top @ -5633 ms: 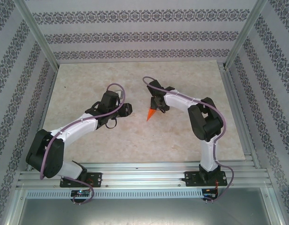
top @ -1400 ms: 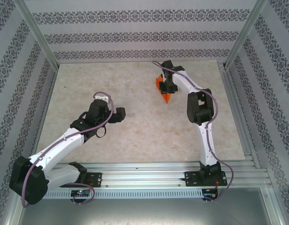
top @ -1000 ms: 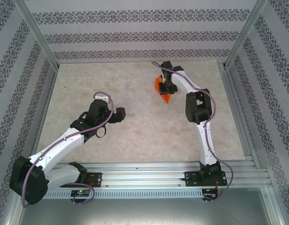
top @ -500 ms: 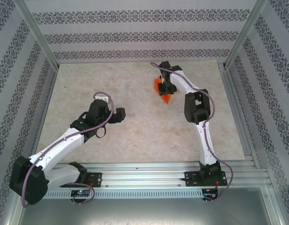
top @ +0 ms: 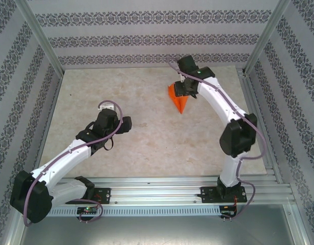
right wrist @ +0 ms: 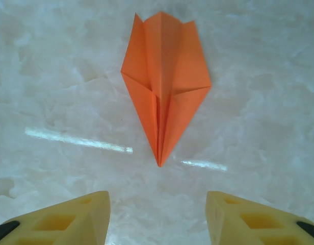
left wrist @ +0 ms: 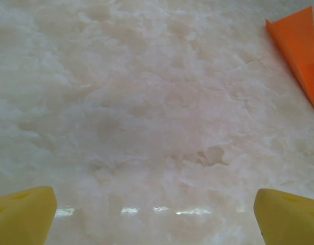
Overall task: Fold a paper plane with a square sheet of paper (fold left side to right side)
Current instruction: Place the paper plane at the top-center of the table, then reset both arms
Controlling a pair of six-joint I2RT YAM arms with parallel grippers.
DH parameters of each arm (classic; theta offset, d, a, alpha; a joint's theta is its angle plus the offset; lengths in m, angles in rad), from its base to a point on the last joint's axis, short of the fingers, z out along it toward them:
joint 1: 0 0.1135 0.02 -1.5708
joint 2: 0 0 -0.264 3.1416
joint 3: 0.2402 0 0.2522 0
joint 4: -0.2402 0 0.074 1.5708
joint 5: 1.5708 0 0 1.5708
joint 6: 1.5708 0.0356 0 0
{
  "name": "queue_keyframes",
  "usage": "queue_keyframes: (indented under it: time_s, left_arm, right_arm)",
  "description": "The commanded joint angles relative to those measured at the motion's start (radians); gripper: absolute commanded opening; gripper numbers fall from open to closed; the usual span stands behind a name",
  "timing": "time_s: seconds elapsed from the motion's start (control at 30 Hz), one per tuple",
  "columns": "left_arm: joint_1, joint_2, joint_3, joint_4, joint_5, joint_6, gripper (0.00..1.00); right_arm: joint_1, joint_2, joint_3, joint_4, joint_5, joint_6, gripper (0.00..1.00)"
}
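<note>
The paper plane is a bright orange pointed dart with a centre crease, lying flat on the marble table toward the far right. In the right wrist view the paper plane points its tip at my right gripper, whose yellow fingers stand open and apart from it, with bare table between them. From above, the right gripper hovers over the plane. My left gripper is wide open over bare table at centre left; its wrist view shows the left gripper empty and an edge of the orange paper at top right.
The marble table is walled by patterned panels with metal posts at the back corners. An aluminium rail carrying both arm bases runs along the near edge.
My right gripper has opened and let go of the plane, then lifted away as the elbow swung out to the right. The plane now lies flat. The left arm has moved to the left.
</note>
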Motion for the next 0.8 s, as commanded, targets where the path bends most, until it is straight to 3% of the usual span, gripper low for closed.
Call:
queue_keyframes:
  time_s: [0.0, 0.17, 0.37, 0.43, 0.6, 0.77]
  left_arm:
    - [0.039, -0.048, 0.040, -0.037, -0.156, -0.034, 1.00]
    - [0.097, -0.118, -0.005, 0.028, -0.307, -0.041, 1.00]
    - [0.141, -0.182, -0.125, 0.177, -0.553, -0.015, 1.00]
    - [0.156, -0.176, -0.161, 0.231, -0.616, 0.022, 1.00]
    - [0.190, -0.125, -0.232, 0.390, -0.614, 0.171, 1.00]
    - [0.234, -0.043, -0.262, 0.534, -0.551, 0.275, 1.00]
  right_arm:
    - [-0.018, -0.170, -0.194, 0.120, 0.069, 0.014, 0.55]
    - [-0.073, -0.457, -0.568, 0.360, 0.087, 0.016, 0.63]
    - [-0.213, -0.696, -0.956, 0.699, 0.062, 0.037, 0.87]
    - [-0.279, -0.718, -1.035, 0.784, 0.040, 0.041, 0.98]
    - [-0.407, -0.669, -1.196, 1.053, 0.002, 0.022, 0.98]
    - [-0.458, -0.541, -1.304, 1.397, -0.014, 0.013, 0.98]
